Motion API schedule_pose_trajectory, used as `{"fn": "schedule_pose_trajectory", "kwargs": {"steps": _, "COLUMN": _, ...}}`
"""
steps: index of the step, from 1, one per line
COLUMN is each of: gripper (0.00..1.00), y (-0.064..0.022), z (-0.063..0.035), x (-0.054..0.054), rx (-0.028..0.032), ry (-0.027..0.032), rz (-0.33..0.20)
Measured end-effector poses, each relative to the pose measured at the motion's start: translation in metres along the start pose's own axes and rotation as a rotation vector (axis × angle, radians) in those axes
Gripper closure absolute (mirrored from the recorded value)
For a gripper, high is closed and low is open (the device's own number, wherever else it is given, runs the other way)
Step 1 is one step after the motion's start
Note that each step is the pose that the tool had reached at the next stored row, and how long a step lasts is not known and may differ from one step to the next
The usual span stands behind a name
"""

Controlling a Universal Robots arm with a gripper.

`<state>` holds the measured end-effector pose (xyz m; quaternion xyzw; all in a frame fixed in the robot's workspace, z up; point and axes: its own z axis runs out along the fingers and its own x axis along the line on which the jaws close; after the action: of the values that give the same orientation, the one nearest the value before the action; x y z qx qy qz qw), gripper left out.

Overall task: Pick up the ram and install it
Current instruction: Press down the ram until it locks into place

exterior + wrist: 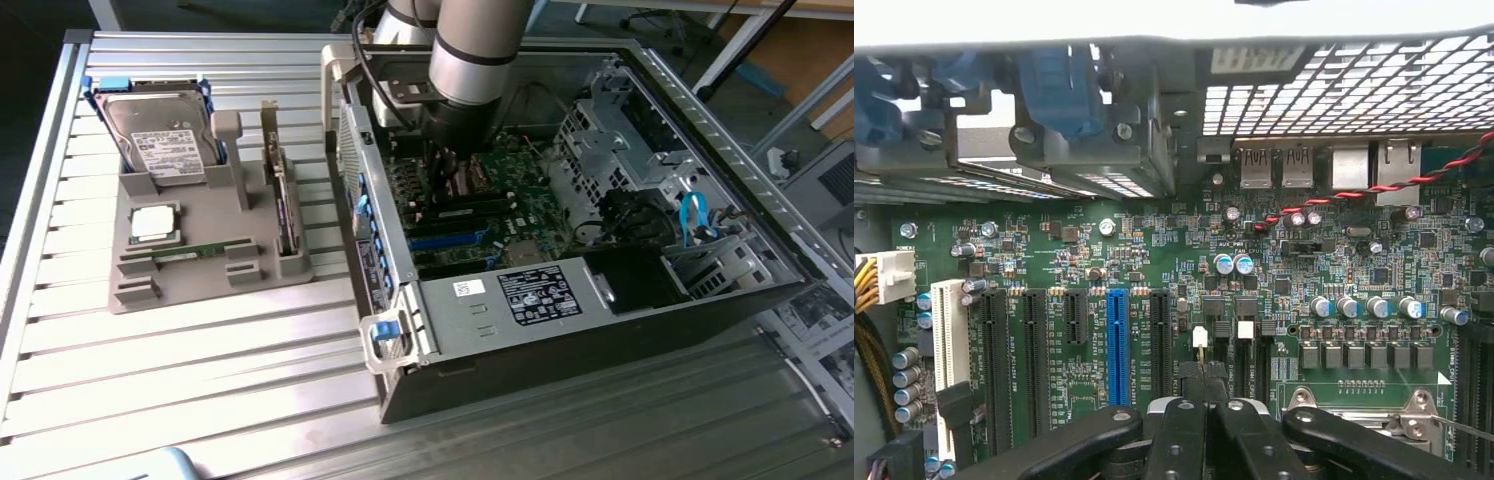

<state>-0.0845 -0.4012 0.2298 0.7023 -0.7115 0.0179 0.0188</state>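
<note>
The ram (200,250), a narrow green stick, lies on its edge in the front slot of the grey holder (180,285), at the exterior view's left. My gripper (449,168) is far from it. It hangs inside the open computer case (561,330), low over the green motherboard (1154,250). Its black fingers (1179,430) are shut together with nothing visible between them. The gripper (1206,388) sits just over the dark memory slots (1242,355) with white end clips.
The holder also carries a hard drive (160,140), a square silver processor chip (154,222) and an upright expansion card (280,200). On the board are a blue slot (1117,345), black card slots and the processor socket (1364,405). A red-black wire (1374,188) and the case walls hem the gripper in.
</note>
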Motion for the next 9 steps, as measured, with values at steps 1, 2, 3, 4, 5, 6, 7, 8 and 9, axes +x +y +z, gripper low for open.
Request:
{"fn": "schedule_pose_trajectory", "kwargs": {"steps": 1, "gripper": 0.89, "y": -0.0001, "z": -0.0013, "x": 0.000, "rx": 0.0006, "ry": -0.0011, "rz": 0.000}}
{"fn": "schedule_pose_trajectory", "kwargs": {"steps": 2, "gripper": 0.89, "y": 0.0000, "z": -0.0035, "x": 0.000, "rx": 0.0001, "ry": -0.0002, "rz": 0.000}}
{"fn": "schedule_pose_trajectory", "kwargs": {"steps": 3, "gripper": 0.89, "y": 0.0001, "z": -0.0054, "x": 0.000, "rx": -0.0003, "ry": 0.0006, "rz": 0.000}}
{"fn": "schedule_pose_trajectory", "kwargs": {"steps": 4, "gripper": 0.89, "y": 0.0000, "z": -0.0074, "x": 0.000, "rx": -0.0003, "ry": 0.0005, "rz": 0.000}}
{"fn": "schedule_pose_trajectory", "kwargs": {"steps": 5, "gripper": 0.89, "y": 0.0001, "z": -0.0093, "x": 0.001, "rx": -0.0003, "ry": 0.0006, "rz": 0.000}}
{"fn": "schedule_pose_trajectory", "kwargs": {"steps": 6, "gripper": 0.89, "y": 0.0000, "z": -0.0117, "x": 0.001, "rx": -0.0003, "ry": 0.0006, "rz": 0.000}}
{"fn": "schedule_pose_trajectory", "kwargs": {"steps": 7, "gripper": 0.89, "y": 0.0000, "z": -0.0133, "x": 0.001, "rx": -0.0003, "ry": 0.0006, "rz": 0.000}}
{"fn": "schedule_pose_trajectory", "kwargs": {"steps": 8, "gripper": 0.89, "y": 0.0001, "z": -0.0155, "x": 0.001, "rx": -0.0004, "ry": 0.0006, "rz": 0.000}}
{"fn": "schedule_pose_trajectory", "kwargs": {"steps": 9, "gripper": 0.89, "y": 0.0001, "z": -0.0181, "x": 0.001, "rx": -0.0004, "ry": 0.0007, "rz": 0.000}}
